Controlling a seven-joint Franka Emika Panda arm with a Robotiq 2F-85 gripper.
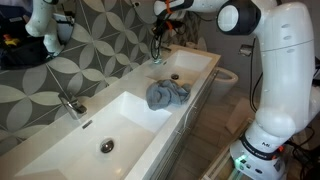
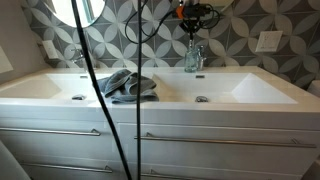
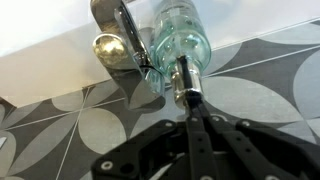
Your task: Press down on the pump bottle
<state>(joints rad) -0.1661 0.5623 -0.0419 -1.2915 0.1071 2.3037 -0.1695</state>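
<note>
A clear glass pump bottle (image 3: pixel 181 38) stands at the back of the white counter beside a chrome faucet (image 3: pixel 118 40). It also shows in both exterior views (image 2: pixel 193 58) (image 1: pixel 156 52). My gripper (image 3: pixel 189 98) is directly above it. The two black fingers are shut together, and their tips touch the silver pump head (image 3: pixel 184 82). In both exterior views the gripper (image 2: pixel 190 24) (image 1: pixel 158 30) points down at a tilt over the bottle. The fingers hide the top of the pump head.
A crumpled grey towel (image 1: pixel 167 95) (image 2: pixel 128 86) lies on the counter between the two sink basins (image 1: pixel 100 140) (image 2: pixel 255 90). A second faucet (image 1: pixel 70 104) stands at the other basin. The patterned tile wall (image 2: pixel 240 25) is close behind the bottle. A cable (image 2: pixel 100 90) hangs in front of the second exterior camera.
</note>
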